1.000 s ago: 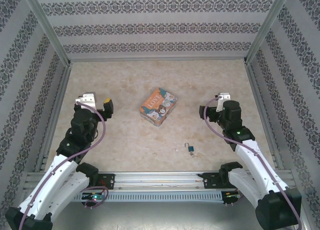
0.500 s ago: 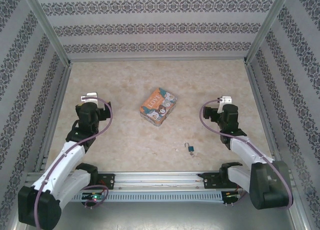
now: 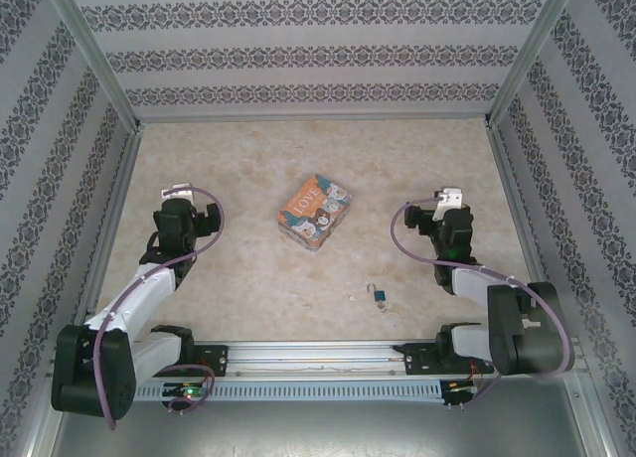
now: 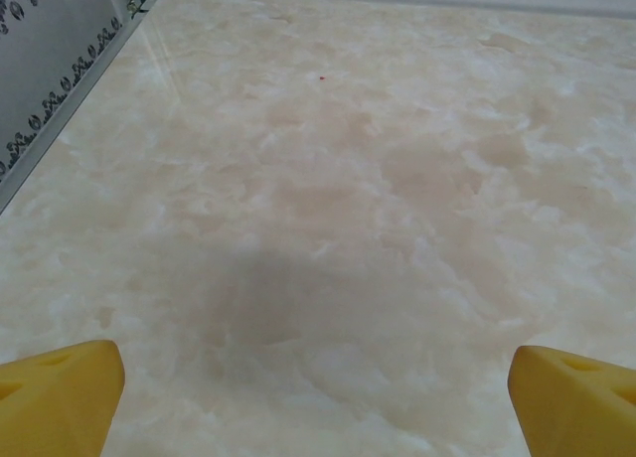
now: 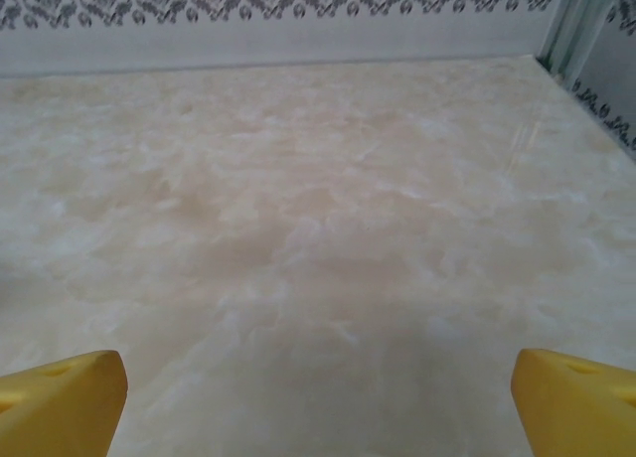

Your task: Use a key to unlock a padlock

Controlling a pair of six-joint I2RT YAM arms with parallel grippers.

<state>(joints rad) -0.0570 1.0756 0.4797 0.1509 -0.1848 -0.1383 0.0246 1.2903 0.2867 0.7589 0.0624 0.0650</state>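
The tiny teal padlock (image 3: 381, 297) lies on the marble table near the front edge, its thin silver shackle pointing up and left. A small pale speck lies left of it. My left gripper (image 3: 196, 212) rests at the table's left side, far from both. In the left wrist view it (image 4: 318, 402) is open, yellow fingertips (image 4: 60, 392) wide apart over bare marble. My right gripper (image 3: 434, 214) sits at the right side, up and right of the padlock. The right wrist view shows it (image 5: 318, 407) open too, nothing between its fingertips (image 5: 571, 397).
An orange bear-print "LOVE" tin (image 3: 314, 211) stands mid-table between the two grippers. Patterned walls with metal rails (image 3: 109, 219) close in the left, back and right sides. The arm bases sit on the rail (image 3: 318, 358) at the near edge.
Both grippers have come down, staying near the table's sides. The left jaws widened slightly. Padlock, speck and tin have not moved.
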